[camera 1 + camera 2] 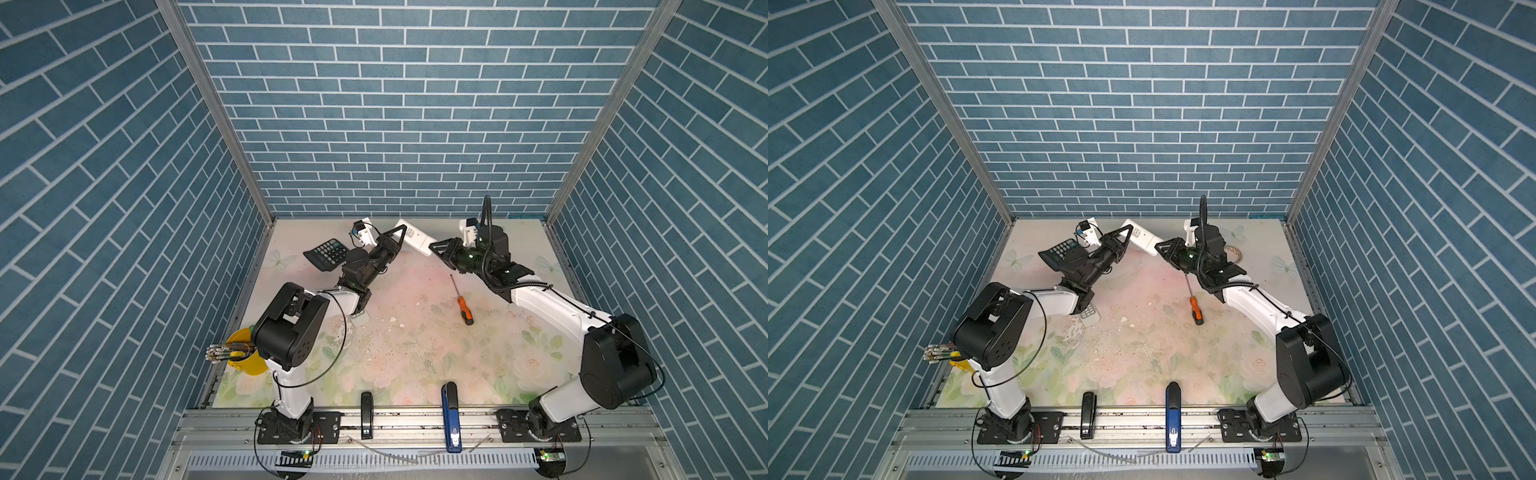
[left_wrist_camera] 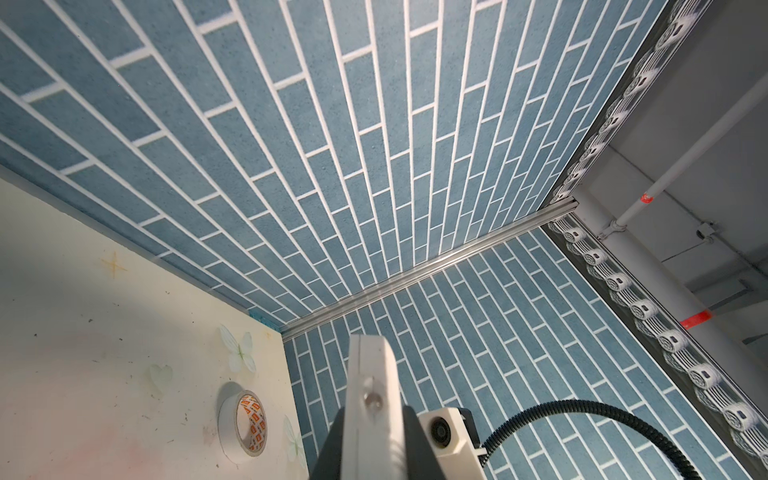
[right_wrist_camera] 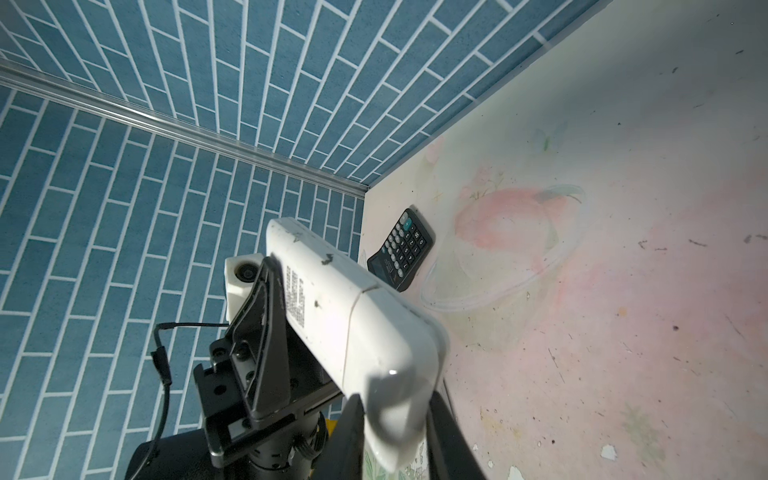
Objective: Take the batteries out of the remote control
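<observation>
- hanging clear of the worktop (image 1: 415, 340), near its back edge: remote control (image 1: 413, 237), white, labelled back showing, bridging both arms.
- left gripper (image 1: 398, 235): jaws pressed onto the remote's broad faces, at the end away from the cover.
- right gripper (image 3: 394, 397): jaws part open round the rounded cover end, not yet pinching it.
- battery cover (image 3: 386, 345): shut, its seam running across the back.
- batteries: none visible; presumably inside, under that cover.
- handling, judged: casing looked light, stiff, smooth and slippery, so best gripped by its broad faces, with the cover slid off from near the seam. cells would be small, slick and apt to roll, so each is best lifted at its spring-free end.
- lying on the worktop: screwdriver (image 1: 462, 301), calculator (image 1: 326, 252), tape roll (image 2: 245, 428).
</observation>
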`<state>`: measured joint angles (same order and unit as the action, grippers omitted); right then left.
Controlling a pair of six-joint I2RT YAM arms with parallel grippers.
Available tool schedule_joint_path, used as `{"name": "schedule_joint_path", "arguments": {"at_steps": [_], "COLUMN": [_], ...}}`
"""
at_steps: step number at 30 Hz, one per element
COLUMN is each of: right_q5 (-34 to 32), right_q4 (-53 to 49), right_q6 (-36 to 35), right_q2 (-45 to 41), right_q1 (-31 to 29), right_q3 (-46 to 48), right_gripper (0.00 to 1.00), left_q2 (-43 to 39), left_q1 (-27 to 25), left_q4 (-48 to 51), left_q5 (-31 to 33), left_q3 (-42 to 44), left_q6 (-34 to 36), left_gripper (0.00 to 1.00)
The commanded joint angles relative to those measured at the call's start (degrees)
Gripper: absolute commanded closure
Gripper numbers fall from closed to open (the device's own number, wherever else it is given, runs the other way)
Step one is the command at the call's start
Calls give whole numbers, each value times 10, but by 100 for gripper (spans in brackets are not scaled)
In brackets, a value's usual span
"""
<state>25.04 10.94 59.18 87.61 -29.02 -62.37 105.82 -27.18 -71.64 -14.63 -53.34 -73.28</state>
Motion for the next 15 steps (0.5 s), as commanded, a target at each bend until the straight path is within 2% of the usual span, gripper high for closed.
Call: {"name": "schedule_joint_path", "arguments": {"at_steps": [1,15], "right_q5": [21,30], "right_q4": [14,27], "right_q6": [-11,-3], "right_q2": [-24,-25], "right_q1": [-1,-1], "right_q3": [-5,-6], "right_gripper": [72,72], "left_q2": [18,22], "left_q1": [1,2], "left_q4": [-13,-34], "left_q5": [-7,-2], "left_q3": [-4,2], "left_q6": [12,1], "left_gripper": [100,100]}}
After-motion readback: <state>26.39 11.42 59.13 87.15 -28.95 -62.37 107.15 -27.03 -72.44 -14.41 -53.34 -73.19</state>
